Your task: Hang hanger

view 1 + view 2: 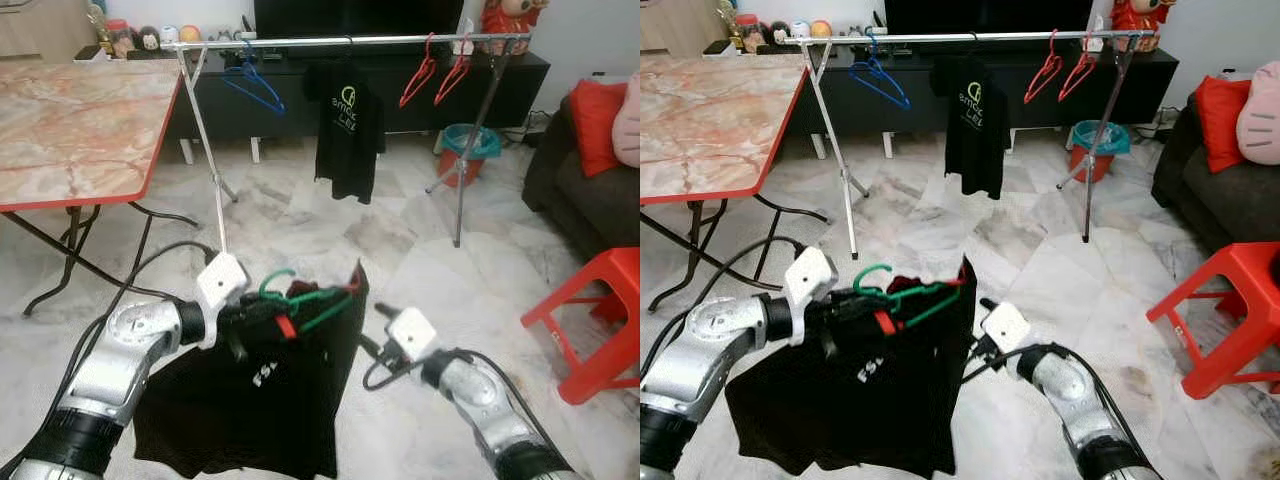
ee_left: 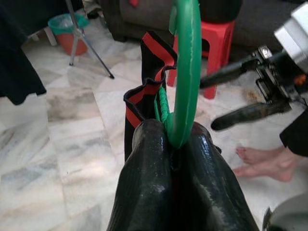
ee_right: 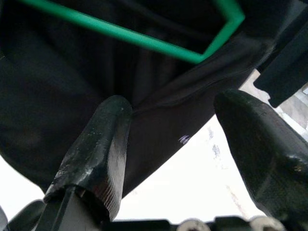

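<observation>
My left gripper (image 1: 255,312) is shut on the neck of a green hanger (image 1: 310,305), low in front of me. A black shirt (image 1: 250,400) with red trim hangs from that hanger. In the left wrist view the fingers (image 2: 144,159) clamp the green hook (image 2: 185,72). My right gripper (image 1: 372,330) is open beside the shirt's right edge; its wrist view has dark cloth (image 3: 159,125) and the green bar (image 3: 144,41) between the spread fingers. The clothes rail (image 1: 340,41) stands across the room.
On the rail hang a blue hanger (image 1: 255,85), a black shirt (image 1: 345,130) and two red hangers (image 1: 418,75). A marble table (image 1: 70,120) is at left, a red stool (image 1: 600,320) and sofa (image 1: 590,190) at right. A person's bare feet (image 2: 262,163) are nearby.
</observation>
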